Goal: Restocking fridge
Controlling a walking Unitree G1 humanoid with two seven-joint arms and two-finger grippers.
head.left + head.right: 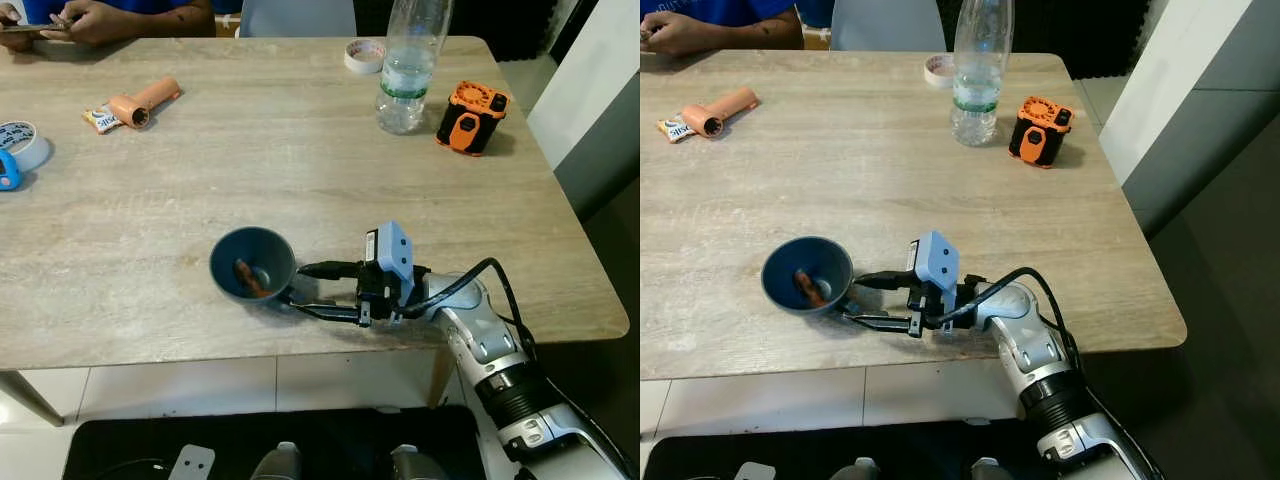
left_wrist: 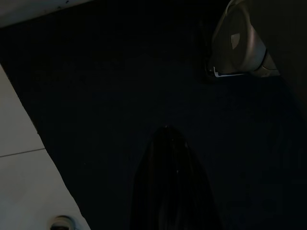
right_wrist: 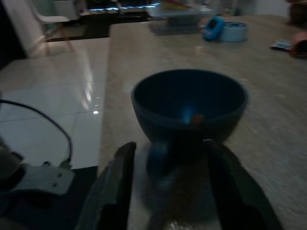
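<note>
A dark blue bowl (image 1: 252, 262) stands near the front edge of the wooden table (image 1: 300, 170), with a small orange-brown piece (image 1: 250, 278) inside it. My right gripper (image 1: 298, 289) reaches in from the right and is open, one black finger on each side of the bowl's handle. In the right wrist view the bowl (image 3: 189, 108) sits just beyond the two fingers (image 3: 120, 182), close to them; whether they touch it I cannot tell. My left arm hangs idle, and its wrist view is very dark, with a black finger (image 2: 168, 187) above the floor.
At the back of the table stand a clear plastic bottle (image 1: 405, 70), an orange and black device (image 1: 472, 117) and a tape roll (image 1: 364, 55). A peach tube (image 1: 143, 103) and another tape roll (image 1: 20, 140) lie at the left. A person's hands (image 1: 90, 20) rest at the far edge.
</note>
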